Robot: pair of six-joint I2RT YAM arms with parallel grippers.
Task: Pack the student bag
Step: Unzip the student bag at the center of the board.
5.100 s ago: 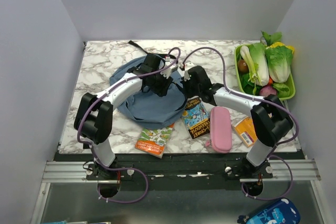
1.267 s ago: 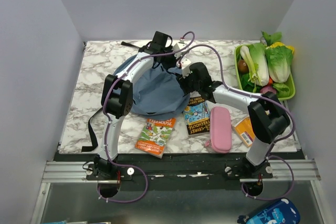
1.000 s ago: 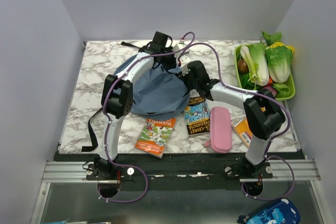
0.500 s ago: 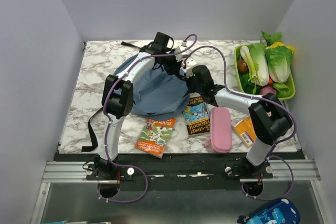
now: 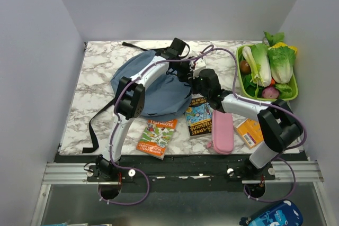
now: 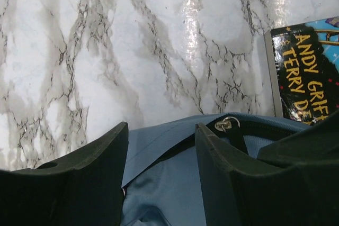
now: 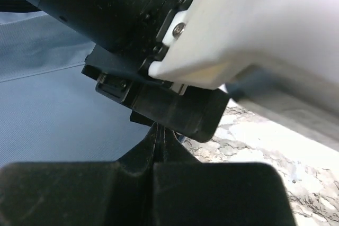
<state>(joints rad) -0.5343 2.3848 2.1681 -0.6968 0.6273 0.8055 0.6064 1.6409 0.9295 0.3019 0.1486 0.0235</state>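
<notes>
I have both arms meeting at the 3 o'clock side of the bag (image 5: 151, 91). It lies slumped on the tabletop (image 5: 98, 72) a little left of centre, and its black strap (image 5: 97, 125) trails off toward 7 o'clock.

The left fingers (image 6: 114, 144) are spread apart, straddling the dark zip line along the bag's rim. The metal zip pull (image 6: 226, 124) sits just past the tip of one finger. I read this as lining up to catch the rim or the pull so the mouth can be opened. The right fingers (image 7: 158, 142) are clenched tight. Their tips sit under the left wrist housing, so I cannot tell whether they pinch any fabric.

Nothing looks packed yet. One book (image 5: 199, 117) touches the bag's edge at 4 o'clock, and a second book (image 5: 158, 137) lies at 6 o'clock. A pink pencil case (image 5: 222, 129) and an orange packet (image 5: 248, 132) lie further right. The vegetable tray (image 5: 241, 80) at the far 2 o'clock corner is out of the way. The real obstruction, I think, is the two wrists crowding each other.
</notes>
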